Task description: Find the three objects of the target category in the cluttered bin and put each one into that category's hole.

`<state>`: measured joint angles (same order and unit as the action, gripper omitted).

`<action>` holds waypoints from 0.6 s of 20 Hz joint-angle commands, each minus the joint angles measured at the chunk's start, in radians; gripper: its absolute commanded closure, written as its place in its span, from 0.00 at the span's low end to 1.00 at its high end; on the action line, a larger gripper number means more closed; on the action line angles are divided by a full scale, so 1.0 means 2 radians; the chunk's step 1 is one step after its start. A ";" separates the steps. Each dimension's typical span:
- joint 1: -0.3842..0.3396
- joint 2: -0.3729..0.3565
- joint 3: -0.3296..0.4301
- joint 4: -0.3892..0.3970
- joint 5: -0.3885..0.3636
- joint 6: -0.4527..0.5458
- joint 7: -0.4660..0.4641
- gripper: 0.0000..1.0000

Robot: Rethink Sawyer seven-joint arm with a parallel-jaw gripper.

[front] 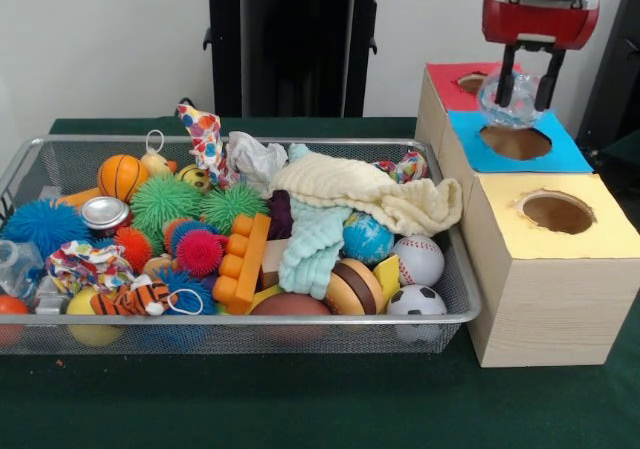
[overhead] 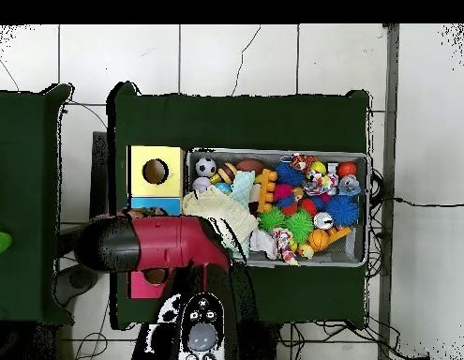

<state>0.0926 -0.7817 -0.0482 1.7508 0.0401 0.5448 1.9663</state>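
so, reading left to right from the front: the cluttered bin (front: 455,299) holds the silver can (front: 104,212) near its left end, and a clear plastic item (front: 17,266) sits at the far left edge — both not yet sorted. over on the right, the gripper (front: 520,94) is clenched on a clear crinkly wrapper (front: 508,101), hanging just above the blue box's hole (front: 515,141). i'd centre the wrapper over that hole, lower a little, then let go — light plastic could catch on the rim.
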 commanded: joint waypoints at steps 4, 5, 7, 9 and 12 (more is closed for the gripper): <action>-0.012 0.020 0.002 0.006 0.033 -0.008 0.108 1.00; -0.010 0.020 0.003 0.002 0.037 -0.001 0.111 1.00; -0.004 0.019 0.001 -0.008 0.042 0.013 0.114 1.00; -0.001 0.021 -0.001 -0.017 0.046 0.023 0.116 1.00; 0.001 0.024 -0.005 -0.026 0.051 0.031 0.115 1.00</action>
<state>0.0948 -0.7672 -0.0593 1.7477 0.0884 0.5410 1.9663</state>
